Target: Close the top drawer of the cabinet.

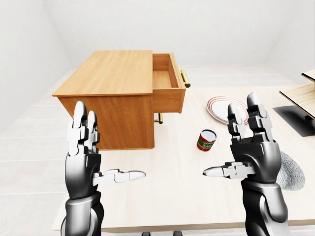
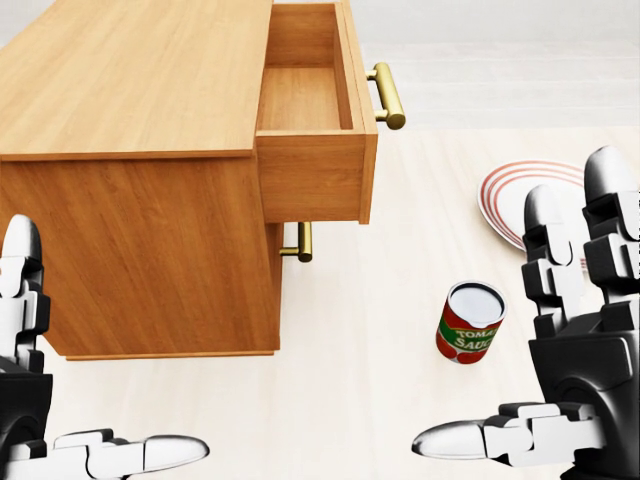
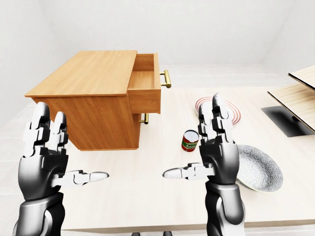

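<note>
A tomato sauce can stands upright mid-tabletop. A red-rimmed plate lies toward the tabletop's far edge, and a patterned bowl (grey-speckled) sits near its right edge, both apart from the can.

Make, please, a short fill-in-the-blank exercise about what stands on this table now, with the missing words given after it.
1. The top drawer of the light-brown wooden cabinet stands ____, with nothing visible inside it.
2. The label of the small red and green tin can reads TOMATO ____.
3. The round white plate carries ____ rings along its rim.
4. Both three-finger hands, left and right, are raised with fingers spread and hold ____.

Missing words: open; SAUCE; red; nothing
</note>
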`<state>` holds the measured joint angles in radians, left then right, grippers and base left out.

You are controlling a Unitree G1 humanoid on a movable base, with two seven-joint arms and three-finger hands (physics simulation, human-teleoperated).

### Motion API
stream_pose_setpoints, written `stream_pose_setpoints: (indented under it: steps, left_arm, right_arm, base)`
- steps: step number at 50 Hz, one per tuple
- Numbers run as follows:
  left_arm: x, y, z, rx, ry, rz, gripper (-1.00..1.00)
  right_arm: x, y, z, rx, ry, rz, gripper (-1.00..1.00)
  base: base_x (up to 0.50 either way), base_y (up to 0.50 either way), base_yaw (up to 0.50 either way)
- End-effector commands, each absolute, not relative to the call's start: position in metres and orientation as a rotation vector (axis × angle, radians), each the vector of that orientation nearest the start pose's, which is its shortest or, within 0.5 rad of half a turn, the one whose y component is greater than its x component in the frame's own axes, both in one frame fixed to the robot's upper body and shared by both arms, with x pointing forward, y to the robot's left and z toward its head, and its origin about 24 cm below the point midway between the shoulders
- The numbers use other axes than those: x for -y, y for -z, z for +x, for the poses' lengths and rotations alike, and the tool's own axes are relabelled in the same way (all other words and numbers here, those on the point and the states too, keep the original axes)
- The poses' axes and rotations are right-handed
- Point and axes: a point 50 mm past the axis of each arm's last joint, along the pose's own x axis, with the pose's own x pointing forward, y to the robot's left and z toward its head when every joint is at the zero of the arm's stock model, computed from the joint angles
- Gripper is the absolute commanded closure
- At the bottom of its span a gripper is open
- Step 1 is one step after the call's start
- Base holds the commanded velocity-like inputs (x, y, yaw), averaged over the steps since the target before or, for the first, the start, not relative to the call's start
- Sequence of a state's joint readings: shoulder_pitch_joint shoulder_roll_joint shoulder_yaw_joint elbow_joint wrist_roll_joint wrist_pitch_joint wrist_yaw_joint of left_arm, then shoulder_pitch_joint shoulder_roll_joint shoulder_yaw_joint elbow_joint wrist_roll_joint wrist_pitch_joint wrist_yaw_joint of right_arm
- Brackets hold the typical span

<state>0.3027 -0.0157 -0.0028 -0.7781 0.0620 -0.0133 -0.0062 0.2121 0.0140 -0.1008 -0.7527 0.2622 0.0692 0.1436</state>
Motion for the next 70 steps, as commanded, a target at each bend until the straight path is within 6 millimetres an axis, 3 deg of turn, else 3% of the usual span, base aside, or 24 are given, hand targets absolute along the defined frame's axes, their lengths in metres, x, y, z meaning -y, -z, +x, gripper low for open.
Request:
stream_pose_setpoints:
  steps: [1, 27, 51, 70]
  left_arm:
    - [-0.162, -0.156, 0.171, 0.492, -0.09, 0.082, -1.0]
    - [-0.161, -0.156, 0.171, 0.493, -0.084, 0.083, -1.0]
    - [-0.159, -0.155, 0.172, 0.492, -0.072, 0.086, -1.0]
    - [-0.157, -0.156, 0.171, 0.494, -0.068, 0.091, -1.0]
  right_arm:
    - [0.17, -0.16, 0.184, 0.503, -0.069, 0.152, -1.0]
    - [0.168, -0.156, 0.186, 0.49, -0.07, 0.138, -1.0]
    - [0.163, -0.14, 0.201, 0.393, -0.002, 0.051, -1.0]
    - [0.166, -0.142, 0.205, 0.394, 0.039, 0.05, -1.0]
  base:
    - [0.48, 0.02, 0.0]
    - [0.32, 0.18, 0.0]
    - [0.01, 0.0, 0.0]
    - [0.0, 0.0, 0.0]
